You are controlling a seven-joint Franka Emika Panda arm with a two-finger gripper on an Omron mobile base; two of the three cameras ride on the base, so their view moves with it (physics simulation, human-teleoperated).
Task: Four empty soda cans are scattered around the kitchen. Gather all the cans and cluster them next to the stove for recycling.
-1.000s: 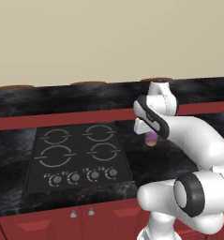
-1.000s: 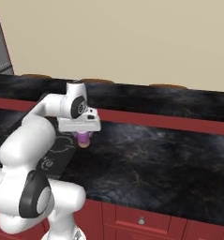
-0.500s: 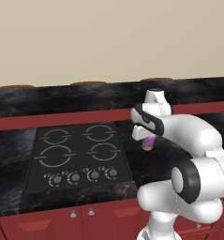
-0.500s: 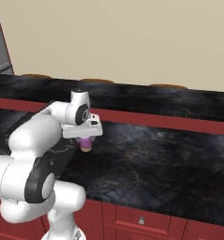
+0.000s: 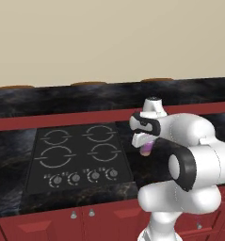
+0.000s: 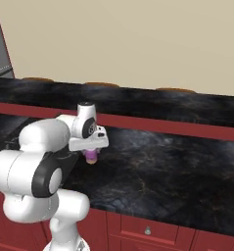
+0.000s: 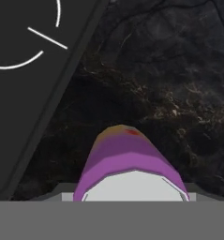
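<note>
a: where do we have the small purple soda can with the silver top and orange base band (image 5: 146, 149)?

b: we hold it in our pincer (image 5: 145, 147), upright, with the orange end pointing down. it hangs over the black marbled counter (image 5: 151, 174), just to the right of the flat black four-burner stove (image 5: 78, 155) with its thin white ring markings.

a: so the pincer is closed on it?

b: yes, we see the can clasped under the white hand in both base views, and along the hand it sits right between the fingers, silver top nearest us and orange band farthest (image 7: 127, 161). the fingertips themselves are hidden behind the can.

a: is the can touching the counter?

b: we cannot tell; in the right base view the orange base (image 6: 91, 158) looks very close to the dark surface (image 6: 152, 166), but contact is not clear.

a: what lies around it?

b: the stove's right edge runs just beside the can (image 7: 24, 70), with a row of small round knobs (image 5: 83, 176) along the near side. beyond the stove a dark red ledge (image 5: 62, 120) crosses left to right, and a cream wall (image 5: 109, 37) rises behind it. dark red cabinet fronts (image 6: 148, 230) sit below the near edge.
</note>
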